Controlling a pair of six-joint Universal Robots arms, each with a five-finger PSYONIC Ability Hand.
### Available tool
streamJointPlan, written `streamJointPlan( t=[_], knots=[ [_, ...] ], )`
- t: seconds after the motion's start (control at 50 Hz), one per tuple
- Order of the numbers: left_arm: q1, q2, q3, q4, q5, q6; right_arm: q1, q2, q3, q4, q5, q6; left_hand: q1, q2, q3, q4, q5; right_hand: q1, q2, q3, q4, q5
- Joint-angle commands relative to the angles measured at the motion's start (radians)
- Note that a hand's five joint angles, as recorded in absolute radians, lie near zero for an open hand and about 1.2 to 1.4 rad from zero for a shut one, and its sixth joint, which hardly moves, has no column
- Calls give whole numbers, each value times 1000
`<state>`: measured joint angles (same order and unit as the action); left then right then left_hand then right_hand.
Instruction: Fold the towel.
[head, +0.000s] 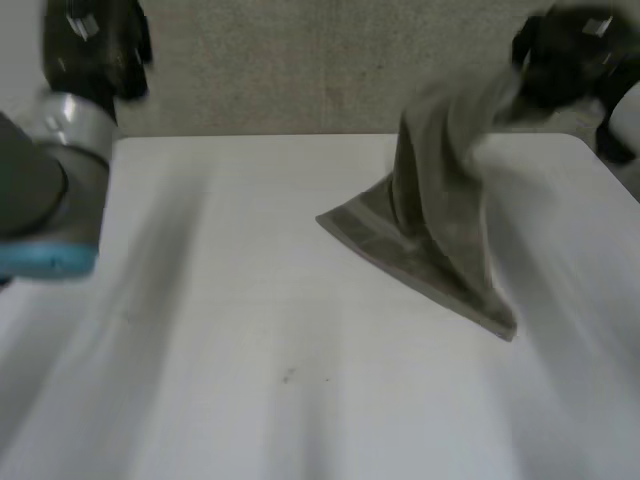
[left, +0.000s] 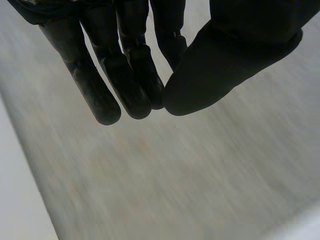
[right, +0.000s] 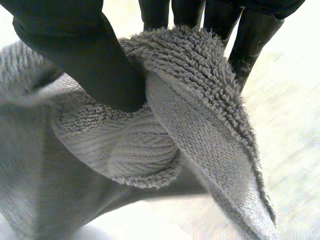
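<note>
A grey terry-cloth towel (head: 440, 230) is at the right side of the white table (head: 250, 330). Its upper part is lifted off the surface and its lower part lies spread on the table in a rough triangle, with one corner pointing toward the table's middle and another toward the near right edge. The black right hand (head: 570, 55) is raised above the table's far right corner and holds the towel's top end, from which the cloth hangs down in a narrow fold.

In the right wrist view the thumb presses a bunched fold of the towel's hemmed edge against the fingers (right: 250, 40), which lie behind the cloth, so the hand is clamped on the towel.

The black left hand (head: 95, 45) is raised at the far left, well apart from the towel. Its grey arm joint with a light-blue cap (head: 50, 200) is below it. In the left wrist view its fingers (left: 130, 75) are nearly straight and close together, the thumb tip just beside the fingertips, with nothing between them.
</note>
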<state>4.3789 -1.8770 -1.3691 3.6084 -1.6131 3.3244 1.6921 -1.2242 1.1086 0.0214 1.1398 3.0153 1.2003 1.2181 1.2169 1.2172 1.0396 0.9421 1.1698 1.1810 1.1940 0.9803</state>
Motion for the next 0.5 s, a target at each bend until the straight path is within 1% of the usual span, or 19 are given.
streamJointPlan(
  t=[0.02,0.04,0.06,0.08,0.1,0.14,0.16,0.18,0.2,0.24,0.26,0.3,0.32,0.36,0.4,0.42,0.46,0.48,0.5],
  knots=[
    [-61,-37,-234,-50,50,-6,69,2,117,120,-17,-159,-768,-786,-784,-785,-782,454,226,215,202,241],
    [-61,-37,-234,-50,50,-6,69,2,117,120,-17,-159,-772,-790,-789,-789,-786,454,226,215,202,241],
    [-83,-62,-243,-54,53,-9,73,-6,125,123,-3,-159,-944,-962,-961,-961,-958,454,226,215,202,241],
    [-113,-80,-249,-62,50,-23,81,-17,131,123,20,-158,-978,-995,-994,-994,-992,454,226,215,202,241],
    [-113,-80,-249,-62,50,-23,81,-17,131,123,20,-157,-978,-996,-995,-995,-992,454,226,215,202,241],
    [-174,-99,-255,-68,47,-83,87,-53,132,121,86,-157,-993,-1010,-1009,-1010,-1007,454,226,215,202,241],
    [-174,-99,-255,-68,47,-83,87,-54,132,121,86,-157,-993,-1010,-1009,-1010,-1007,454,226,215,202,241],
    [-199,-100,-254,-71,47,-126,96,-69,129,121,116,-157,-993,-1010,-1009,-1010,-1007,454,226,215,202,241],
    [-199,-100,-254,-71,47,-126,112,-81,126,121,142,-157,-993,-1010,-1009,-1010,-1007,454,226,215,202,241],
    [-232,-99,-249,-83,47,-228,130,-87,123,120,165,-156,-984,-1002,-1001,-1001,-998,454,226,215,202,241],
    [-233,-99,-249,-83,47,-229,130,-87,123,120,166,-156,-984,-1002,-1000,-1001,-998,454,226,215,202,241],
    [-249,-88,-239,-115,47,-337,171,-101,114,112,204,-157,-966,-984,-983,-983,-980,454,226,215,202,241],
    [-249,-88,-238,-116,47,-338,172,-101,114,112,204,-157,-966,-984,-983,-983,-980,454,226,215,202,241],
    [-252,-85,-231,-135,45,-398,220,-129,102,95,250,-156,-960,-978,-977,-977,-974,454,226,215,202,241],
    [-271,-88,-197,-190,45,-518,248,-147,94,83,274,-154,-943,-961,-959,-960,-957,454,226,215,202,241],
    [-271,-88,-197,-191,45,-519,248,-147,94,83,275,-154,-943,-961,-959,-960,-957,454,226,215,202,241],
    [-300,-90,-157,-264,45,-630,308,-176,73,54,334,-156,-937,-955,-953,-954,-951,454,226,215,202,241],
    [-300,-90,-157,-264,45,-631,308,-176,73,54,334,-156,-937,-955,-953,-954,-951,454,226,215,202,241],
    [-311,-96,-134,-298,45,-676,339,-187,62,40,363,-156,-937,-955,-953,-954,-951,454,226,215,202,241]
  ],
)
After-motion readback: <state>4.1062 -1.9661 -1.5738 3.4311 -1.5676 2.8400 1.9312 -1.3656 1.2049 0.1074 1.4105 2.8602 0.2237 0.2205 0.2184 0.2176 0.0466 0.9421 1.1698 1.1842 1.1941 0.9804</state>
